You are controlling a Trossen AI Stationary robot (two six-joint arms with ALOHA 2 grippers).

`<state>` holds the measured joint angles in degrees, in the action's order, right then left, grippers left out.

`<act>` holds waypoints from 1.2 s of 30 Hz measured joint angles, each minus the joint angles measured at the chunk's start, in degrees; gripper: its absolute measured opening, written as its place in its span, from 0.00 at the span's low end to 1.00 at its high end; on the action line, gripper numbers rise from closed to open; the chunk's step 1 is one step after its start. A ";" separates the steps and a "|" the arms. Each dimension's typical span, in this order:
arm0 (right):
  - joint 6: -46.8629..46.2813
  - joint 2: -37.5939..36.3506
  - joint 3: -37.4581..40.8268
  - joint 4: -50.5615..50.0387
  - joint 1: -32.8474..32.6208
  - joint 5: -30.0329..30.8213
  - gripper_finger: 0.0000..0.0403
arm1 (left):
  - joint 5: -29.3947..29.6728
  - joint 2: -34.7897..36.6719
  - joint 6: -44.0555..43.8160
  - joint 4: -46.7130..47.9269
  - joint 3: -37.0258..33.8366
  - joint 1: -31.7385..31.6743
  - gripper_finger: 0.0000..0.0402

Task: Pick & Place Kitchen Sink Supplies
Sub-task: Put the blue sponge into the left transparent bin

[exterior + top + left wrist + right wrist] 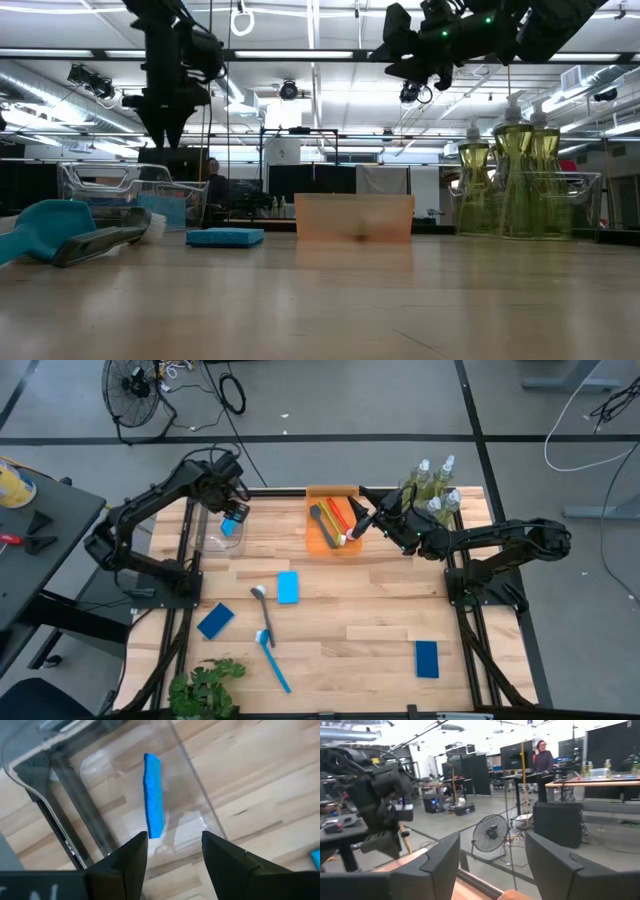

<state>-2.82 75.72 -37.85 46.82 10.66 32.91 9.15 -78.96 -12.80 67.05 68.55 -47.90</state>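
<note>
Pale wood table (340, 640), clear, seemingly plastic bin (107, 795)

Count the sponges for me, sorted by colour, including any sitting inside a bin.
Light blue sponges: 2, one lying loose and one inside the clear bin, seen standing on edge.
Dark blue sponges: 2, one near the plant side and one toward the right.
Total: 4

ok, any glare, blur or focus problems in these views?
Low view: ceiling strip lights overexpose the background, the near table is soft, and the brush at left is out of focus. Left wrist view: the clear bin shows whitish reflections around the light-blue sponge. Right wrist view: the room is bright and hazy. High view: even light, no harsh shadows.
</note>
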 joint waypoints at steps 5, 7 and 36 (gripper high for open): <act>-0.06 0.00 0.00 -1.03 0.01 -3.39 0.56 | -2.45 4.21 -0.02 -2.00 0.00 3.54 0.48; -0.16 0.00 0.00 -1.47 0.02 -4.97 0.56 | -5.51 5.64 0.00 -4.54 0.00 5.23 0.48; -0.12 0.00 0.00 -1.56 -6.67 -5.55 0.56 | -10.97 7.39 6.84 -24.31 0.00 32.80 0.48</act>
<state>-2.94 75.72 -37.85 45.25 3.99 27.35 -1.83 -71.57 -5.96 42.74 68.55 -15.11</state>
